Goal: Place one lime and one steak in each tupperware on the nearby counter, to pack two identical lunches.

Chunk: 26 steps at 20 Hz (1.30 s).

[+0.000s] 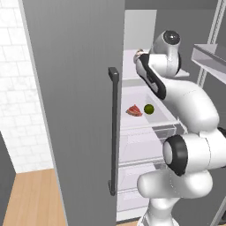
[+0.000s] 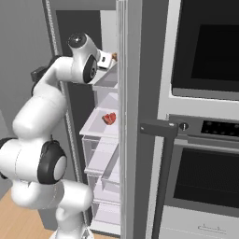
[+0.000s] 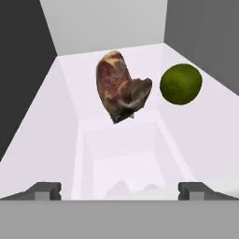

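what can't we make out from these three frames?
- Pincer: hand view cuts it at the bottom edge, tips only; they stand wide apart.
- Brown steak: underside hidden in the hand view, so contact with the shelf is unclear.
- Fridge interior: door blocks its left part in the left base view.

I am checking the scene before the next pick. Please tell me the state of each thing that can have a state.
Fridge door: open.
Hand: open, empty, pointing at the upper shelf.
Brown steak: on the upper shelf, not held.
Lime: beside the brown steak, apart from it.
Red steak: on the lower shelf.
Second lime: beside the red steak, not touching.
Oven door: closed.
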Motion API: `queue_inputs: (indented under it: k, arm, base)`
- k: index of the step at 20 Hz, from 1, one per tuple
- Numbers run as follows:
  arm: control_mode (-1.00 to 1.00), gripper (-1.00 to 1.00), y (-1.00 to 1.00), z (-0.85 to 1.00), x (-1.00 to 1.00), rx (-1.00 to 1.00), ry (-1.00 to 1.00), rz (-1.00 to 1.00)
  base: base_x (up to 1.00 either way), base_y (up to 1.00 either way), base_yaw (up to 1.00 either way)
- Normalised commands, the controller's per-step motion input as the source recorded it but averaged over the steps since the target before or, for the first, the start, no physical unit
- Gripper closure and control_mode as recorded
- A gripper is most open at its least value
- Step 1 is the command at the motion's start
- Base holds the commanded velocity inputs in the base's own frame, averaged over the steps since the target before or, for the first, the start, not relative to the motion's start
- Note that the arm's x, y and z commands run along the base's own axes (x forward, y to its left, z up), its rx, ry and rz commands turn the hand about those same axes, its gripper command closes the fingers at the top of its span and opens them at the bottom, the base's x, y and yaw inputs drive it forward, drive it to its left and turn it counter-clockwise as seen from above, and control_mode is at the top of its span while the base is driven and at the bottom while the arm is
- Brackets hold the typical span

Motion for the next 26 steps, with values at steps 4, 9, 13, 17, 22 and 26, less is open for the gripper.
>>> queue_inputs:
  k: [4, 9, 13, 17, 22, 26]
  arm:
    - [-1.00, -1.00, -0.12, 0.00, 0.75, 0.00, 0.00, 0.00]
    - [-1.00, -1.00, -0.13, 0.00, 0.63, 0.00, 0.00, 0.00]
    - [-1.00, -1.00, -0.21, 0.00, 0.51, 0.00, -0.01, 0.00]
    - [-1.00, -1.00, -0.15, -0.06, 0.49, 0.00, 0.00, 0.00]
    - [-1.00, -1.00, -0.01, -0.22, 0.42, 0.00, 0.00, 0.00]
    - [-1.00, -1.00, 0.00, -0.24, 0.18, -0.01, 0.00, 0.00]
  base:
    - [0.00, 0.00, 0.00]
    - [0.00, 0.00, 0.00]
    - [0.00, 0.00, 0.00]
    - [0.00, 0.00, 0.00]
    - [0.00, 0.00, 0.00]
    - [0.00, 0.00, 0.00]
